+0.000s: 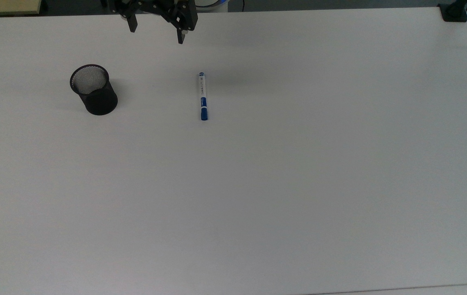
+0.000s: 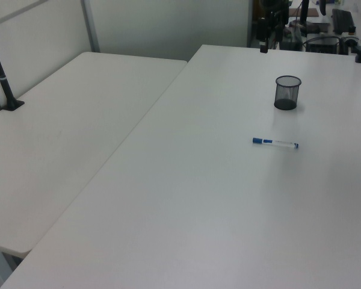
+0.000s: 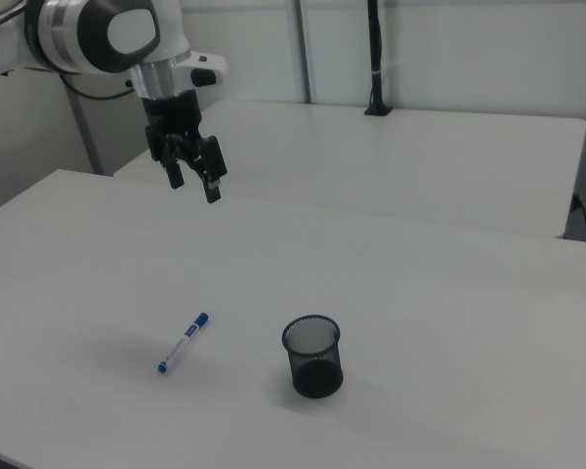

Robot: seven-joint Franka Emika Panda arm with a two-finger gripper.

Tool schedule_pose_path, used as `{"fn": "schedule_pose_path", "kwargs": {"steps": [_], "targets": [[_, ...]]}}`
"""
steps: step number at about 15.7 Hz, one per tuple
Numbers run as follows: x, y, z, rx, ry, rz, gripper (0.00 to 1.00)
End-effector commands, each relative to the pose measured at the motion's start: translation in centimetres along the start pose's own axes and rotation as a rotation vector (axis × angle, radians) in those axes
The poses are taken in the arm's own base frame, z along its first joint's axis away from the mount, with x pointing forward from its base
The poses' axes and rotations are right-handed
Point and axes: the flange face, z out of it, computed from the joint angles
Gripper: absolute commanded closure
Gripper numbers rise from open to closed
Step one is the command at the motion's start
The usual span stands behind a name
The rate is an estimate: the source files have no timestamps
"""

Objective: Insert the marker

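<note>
Nothing's been picked up yet, so your step right now is the reach and grasp. The gripper (image 1: 157, 35) hangs high above the table (image 1: 298, 184) near its far edge in the top view, jaws spread wide and empty. The marker (image 1: 203, 96) lies flat on the table, well apart from the cup (image 1: 94, 90), which stands upright off to the top view's left with its mouth open and nothing in it.

In the top view the marker runs roughly top to bottom, blue cap end toward the bottom of the frame. So I'd say you want the fingers (image 3: 213, 186) lined up across the barrel, not along it. Rotate the wrist before you drop, not on the way down. Aim for the white middle of the barrel, maybe a touch toward one end, since that'll probably make tipping it upright easier later.

Come straight down over it with the jaws kept wide, and go low enough that the pads get around the barrel instead of pinching the top of it. It's round and slim, so my guess is it rolls or squirts out if you close off-center. Close gently, lift a little, and check it's not sagging before you swing over to the cup.
</note>
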Motion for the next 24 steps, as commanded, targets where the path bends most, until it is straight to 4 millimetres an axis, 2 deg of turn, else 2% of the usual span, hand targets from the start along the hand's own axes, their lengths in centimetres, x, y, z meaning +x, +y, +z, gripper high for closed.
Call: {"fn": "schedule_pose_path", "kwargs": {"steps": [1, 24], "targets": [[-0.47, -0.42, 0.00, -0.012, -0.016, -0.007, 0.00], [-0.65, -0.13, -0.27, 0.003, -0.020, -0.047, 0.00]]}}
